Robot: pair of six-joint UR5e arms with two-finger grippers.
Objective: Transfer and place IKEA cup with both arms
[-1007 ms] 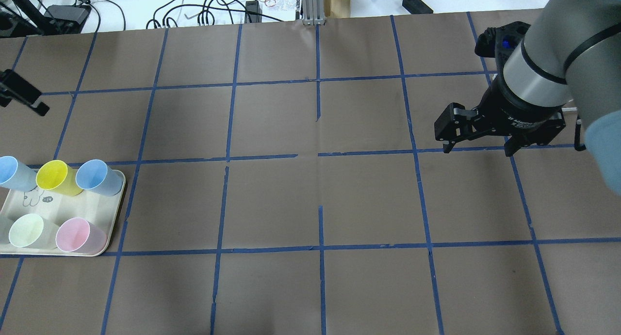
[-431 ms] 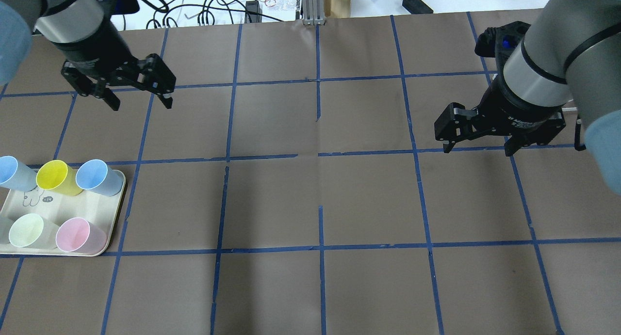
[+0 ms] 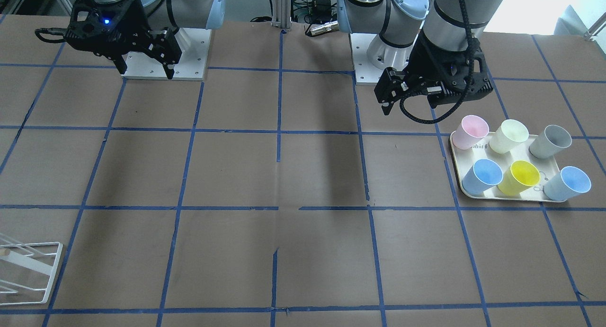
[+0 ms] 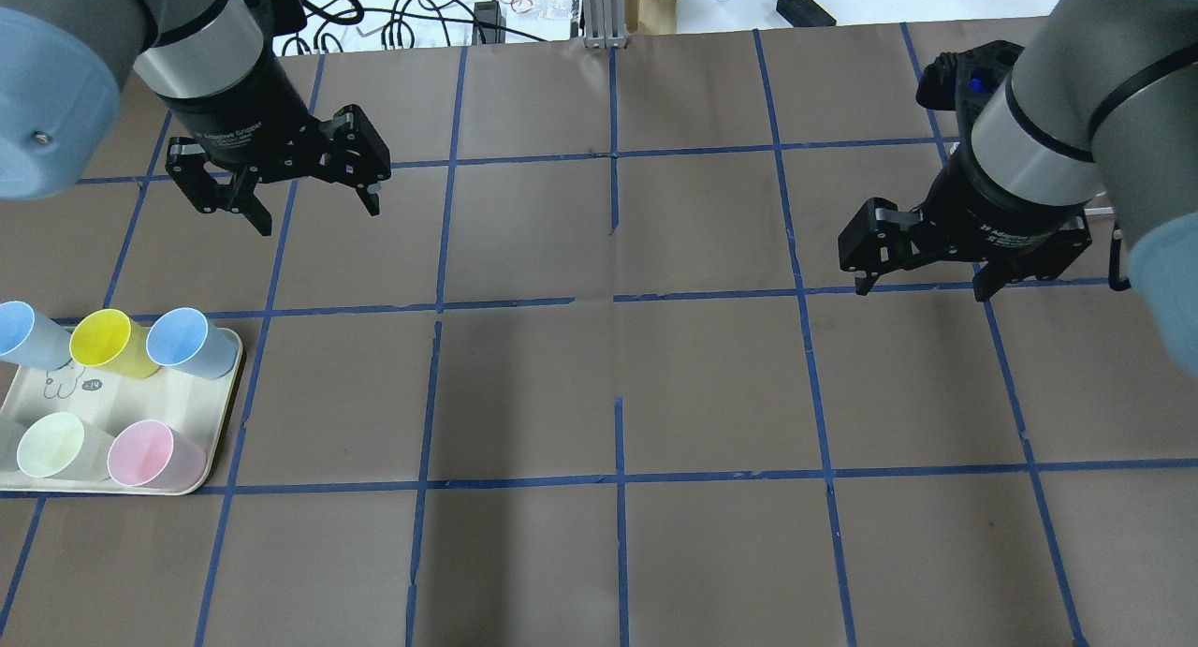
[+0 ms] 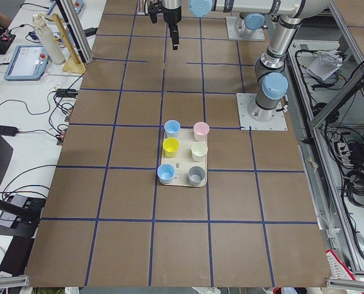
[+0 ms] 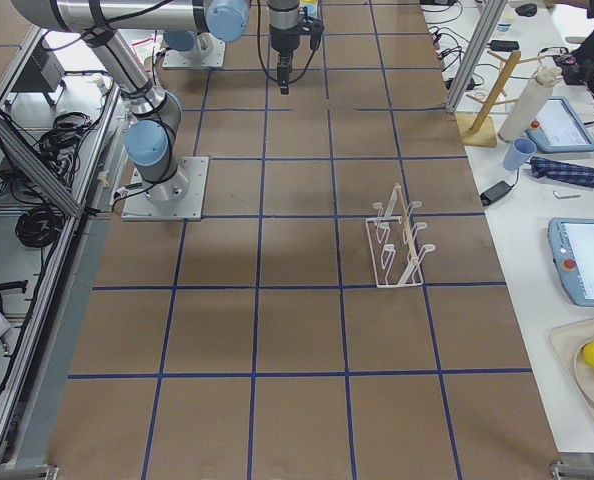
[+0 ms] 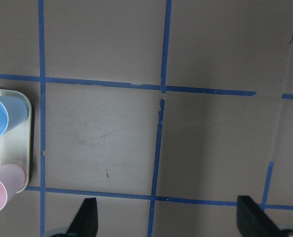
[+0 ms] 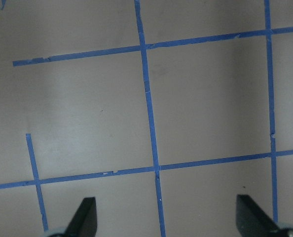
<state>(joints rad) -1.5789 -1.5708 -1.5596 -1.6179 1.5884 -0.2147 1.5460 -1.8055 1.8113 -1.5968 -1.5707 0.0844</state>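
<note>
The grey IKEA cup (image 3: 550,141) stands upright at a back corner of the cream tray (image 3: 513,198), and also shows in the exterior left view (image 5: 196,176). It is cut off in the overhead view. My left gripper (image 4: 318,216) is open and empty, hovering over bare table beyond the tray; in the front-facing view it (image 3: 428,102) is just robot-side of the pink cup (image 3: 473,131). Its wrist view shows open fingertips (image 7: 87,217) and the tray's edge (image 7: 27,138). My right gripper (image 4: 922,291) is open and empty, far across the table.
The tray (image 4: 140,404) also holds two light-blue cups (image 3: 483,174) (image 3: 568,182), a yellow cup (image 3: 520,176) and a pale yellow-green cup (image 3: 509,135). A white wire rack (image 3: 23,270) stands on the robot's right side of the table.
My left arm has swung in from the overhead view's left edge toward the right and now hovers beyond the tray. The right arm and the cups have not moved.
</note>
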